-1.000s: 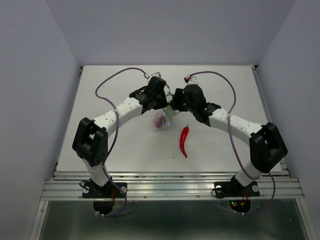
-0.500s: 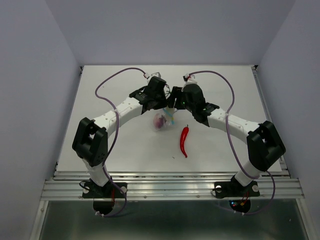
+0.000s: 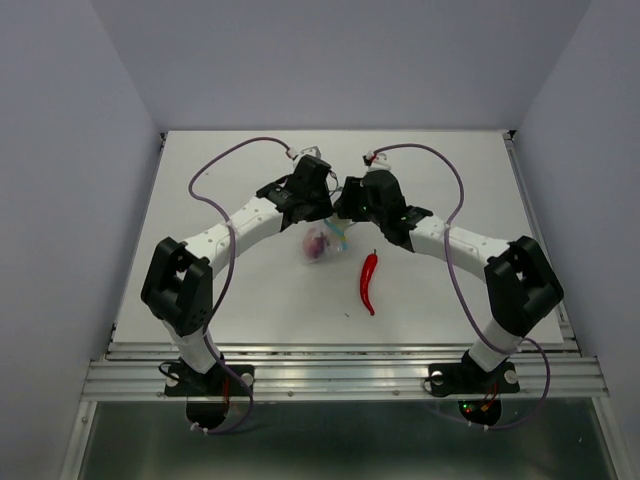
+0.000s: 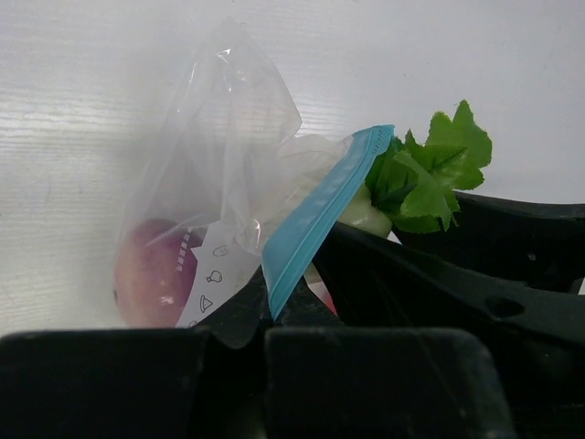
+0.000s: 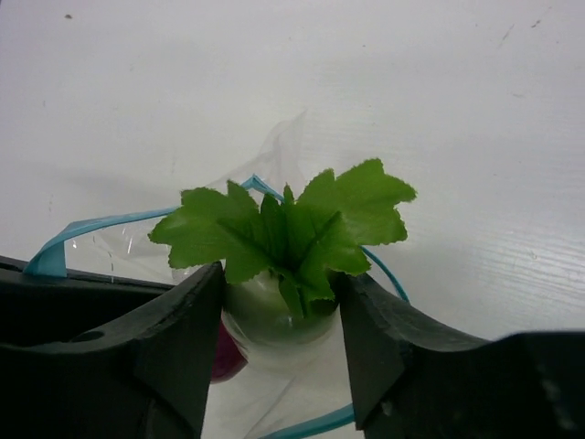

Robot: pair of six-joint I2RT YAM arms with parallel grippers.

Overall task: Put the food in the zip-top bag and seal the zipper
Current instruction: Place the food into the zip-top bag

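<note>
both arms reach out over the table point(image 3: 250, 300), elbows out, forearms angled inward, wrists meeting mid-table toward the far side. left arm point(image 3: 240, 220) comes from the left, right arm point(image 3: 460, 245) mirrors it. left claw point(image 4: 274, 320) pressed together, pinching the zipper point(image 4: 320, 210) at one end, so the bag point(image 4: 210, 174) hangs open beside it. onion point(image 4: 151, 274) sits inside the bag at the bottom. right claw point(image 5: 281, 293) grips the radish point(image 5: 292, 229) by its white body, one finger each side, leaves up, the blue strip looping round it at the bag mouth. chili point(image 3: 369, 282) lies on the table, near side of the bag, apart from both claws.
</note>
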